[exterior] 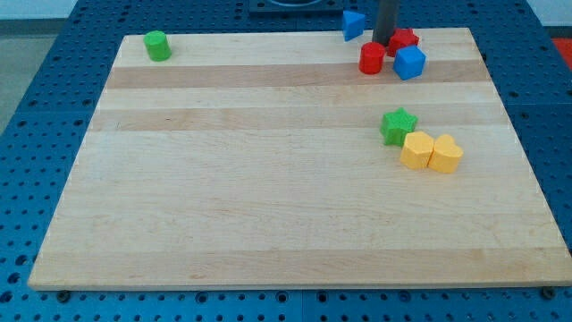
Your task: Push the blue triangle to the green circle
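Observation:
The blue triangle (353,24) sits at the board's top edge, right of centre. The green circle (158,45) is a small green cylinder near the board's top left corner, far to the left of the triangle. My tip (383,44) is the lower end of the dark rod, just to the right of the blue triangle and a little below it, close beside the red blocks. It is not touching the triangle.
A red cylinder (372,58), a red block (404,40) and a blue cube (410,63) cluster right by the tip. A green star (399,125) and two yellow blocks (416,151) (445,154) lie lower right. The wooden board (268,197) rests on a blue pegboard.

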{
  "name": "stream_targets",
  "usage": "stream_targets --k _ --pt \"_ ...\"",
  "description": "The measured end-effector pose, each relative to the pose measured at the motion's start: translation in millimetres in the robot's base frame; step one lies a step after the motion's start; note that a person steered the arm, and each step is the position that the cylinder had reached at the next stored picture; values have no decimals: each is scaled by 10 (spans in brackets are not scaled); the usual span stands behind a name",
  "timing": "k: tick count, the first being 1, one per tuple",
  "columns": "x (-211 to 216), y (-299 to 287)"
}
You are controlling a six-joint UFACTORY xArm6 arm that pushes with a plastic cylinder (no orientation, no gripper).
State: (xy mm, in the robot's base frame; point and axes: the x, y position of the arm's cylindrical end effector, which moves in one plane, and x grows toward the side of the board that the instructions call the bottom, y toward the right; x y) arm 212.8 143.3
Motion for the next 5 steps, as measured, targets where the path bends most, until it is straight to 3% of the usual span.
stream_targets --k 1,5 --pt "-207 13" --pt "-200 -82"
